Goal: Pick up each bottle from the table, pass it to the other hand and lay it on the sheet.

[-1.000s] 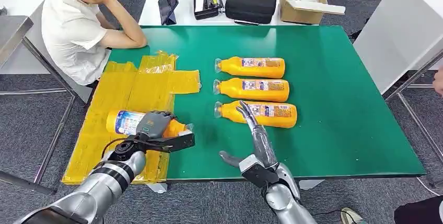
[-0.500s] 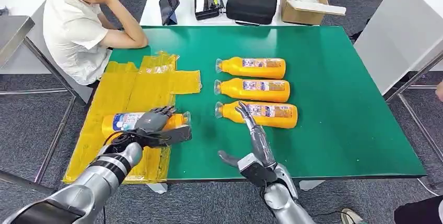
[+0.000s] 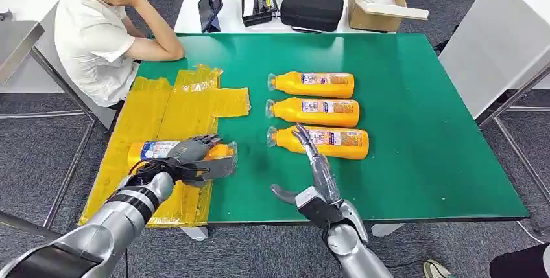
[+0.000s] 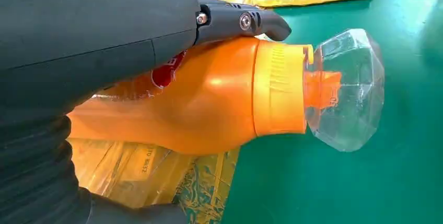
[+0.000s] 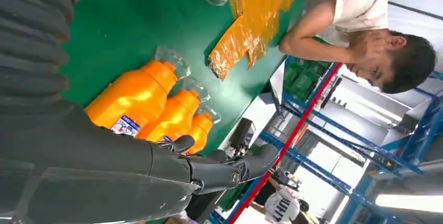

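Observation:
My left hand (image 3: 189, 155) grips an orange bottle (image 3: 150, 150) that lies on its side low over the yellow sheet (image 3: 162, 106), its clear cap (image 3: 230, 149) pointing right. The left wrist view shows the hand (image 4: 94, 20) wrapped over the bottle (image 4: 219, 98), with the cap (image 4: 350, 88) over green table. My right hand (image 3: 312, 171) is open near the front edge, fingers stretched toward the nearest of three orange bottles (image 3: 337, 142). The other two (image 3: 318, 111) (image 3: 314, 83) lie in a row behind it. The right wrist view shows that hand (image 5: 104, 151) beside these bottles (image 5: 133, 96).
A person (image 3: 97, 32) sits at the far left corner, an elbow on the green table (image 3: 421, 116). A white table behind carries a tablet (image 3: 209, 4), a black case (image 3: 311, 4) and a cardboard box (image 3: 379, 2). The sheet hangs over the table's left edge.
My left hand has kept the bottle low over the sheet, turning slightly. The right hand has barely moved.

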Available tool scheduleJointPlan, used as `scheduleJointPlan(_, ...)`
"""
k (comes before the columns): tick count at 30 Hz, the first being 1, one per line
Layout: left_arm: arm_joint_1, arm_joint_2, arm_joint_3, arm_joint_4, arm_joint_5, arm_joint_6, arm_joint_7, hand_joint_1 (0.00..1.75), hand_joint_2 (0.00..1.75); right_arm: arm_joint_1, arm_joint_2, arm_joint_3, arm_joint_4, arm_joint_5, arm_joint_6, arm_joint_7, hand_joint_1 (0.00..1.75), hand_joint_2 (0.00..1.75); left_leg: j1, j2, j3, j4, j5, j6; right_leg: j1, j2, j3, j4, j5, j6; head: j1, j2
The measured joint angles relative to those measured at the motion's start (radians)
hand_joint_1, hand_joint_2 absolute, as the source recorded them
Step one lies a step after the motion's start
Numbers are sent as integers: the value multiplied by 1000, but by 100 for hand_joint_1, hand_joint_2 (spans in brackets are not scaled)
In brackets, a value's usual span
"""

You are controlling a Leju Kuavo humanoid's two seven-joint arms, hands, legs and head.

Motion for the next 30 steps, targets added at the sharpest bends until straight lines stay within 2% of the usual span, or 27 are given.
scheduleJointPlan(3, 16, 0, 0, -2, 23, 94, -55, 0, 175, 0, 0, 1, 3, 13, -27, -7, 0, 175, 0, 0, 0, 0, 0, 0, 0, 0, 0, 0, 0, 0, 0, 0)
scheduleJointPlan(6, 61, -10, 18, -31, 94, 269, -133, 0, 175, 1, 0, 1, 2, 48, -75, -10, 0, 175, 0, 0, -1, 0, 0, 0, 0, 0, -3, 0, 0, 0, 0, 0)
scheduleJointPlan(10, 129, -43, 59, -135, 206, 488, -251, 0, 175, 5, -2, 2, -7, 60, -92, -4, 0, 175, 0, 1, -5, 0, 0, 0, 0, 0, -6, 0, 0, 0, 0, 0)
scheduleJointPlan(14, 183, -64, 73, -257, 262, 627, -337, 0, 175, 5, -3, 4, -8, 69, -104, -2, 0, 175, 0, 0, -6, 1, 0, 0, 0, 0, -7, 0, 0, 0, 0, 0)
scheduleJointPlan(21, 231, -87, 71, -384, 306, 637, -347, 0, 175, -3, -13, 13, -5, 121, -121, 16, 0, 175, 0, 0, -8, 0, 0, 0, 0, 0, -9, 0, 0, 0, 0, 0)
scheduleJointPlan(27, 259, -96, 54, -453, 360, 575, -346, 0, 175, -33, -44, 24, 9, 175, -128, 53, 0, 175, 0, 0, -9, 1, 0, 0, 0, 0, -9, 0, 0, 0, 0, 0)
scheduleJointPlan(30, 273, -97, 44, -485, 400, 534, -346, 0, 175, -54, -71, 29, 21, 240, -86, 148, 0, 175, -1, 1, -9, 1, 0, 0, 0, 0, -9, 0, 0, 0, 0, 0)
